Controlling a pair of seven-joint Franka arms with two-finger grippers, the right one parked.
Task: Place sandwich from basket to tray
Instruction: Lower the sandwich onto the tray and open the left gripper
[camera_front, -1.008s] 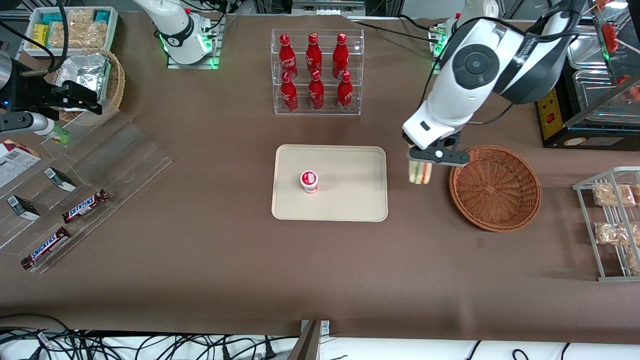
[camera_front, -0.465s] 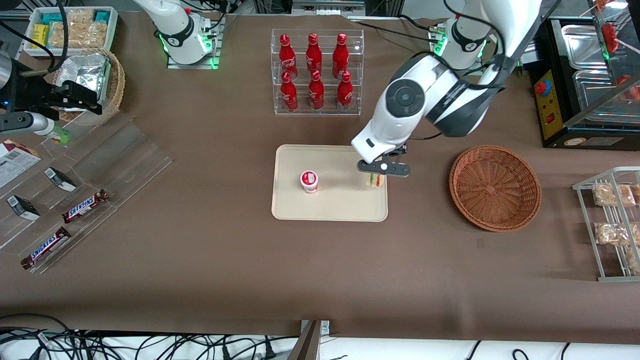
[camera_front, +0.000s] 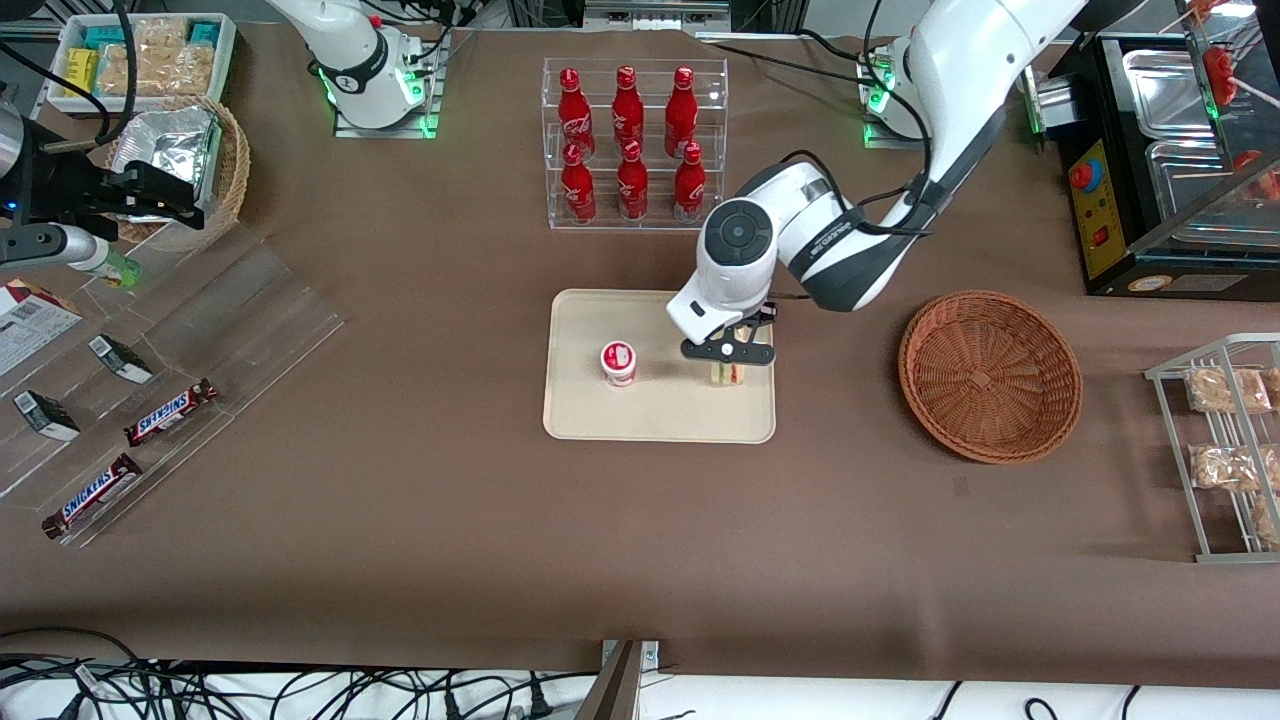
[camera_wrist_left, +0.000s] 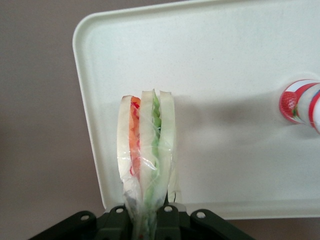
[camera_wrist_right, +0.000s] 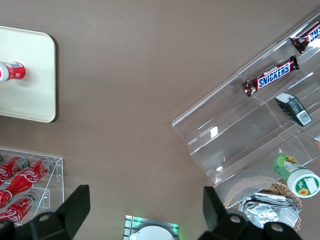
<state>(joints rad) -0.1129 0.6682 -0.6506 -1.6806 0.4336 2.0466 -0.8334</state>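
While the gripper (camera_front: 727, 352) clamps the sandwich (camera_wrist_left: 146, 150) on edge over the tray (camera_front: 580, 420), release risks toppling. It may roll toward the rim, or knock the small cup (camera_front: 619, 362)

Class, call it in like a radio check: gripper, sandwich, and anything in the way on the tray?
Gripper over tray, shut on sandwich. Basket empty. Small red-and-white cup on tray beside the sandwich, apart from it.
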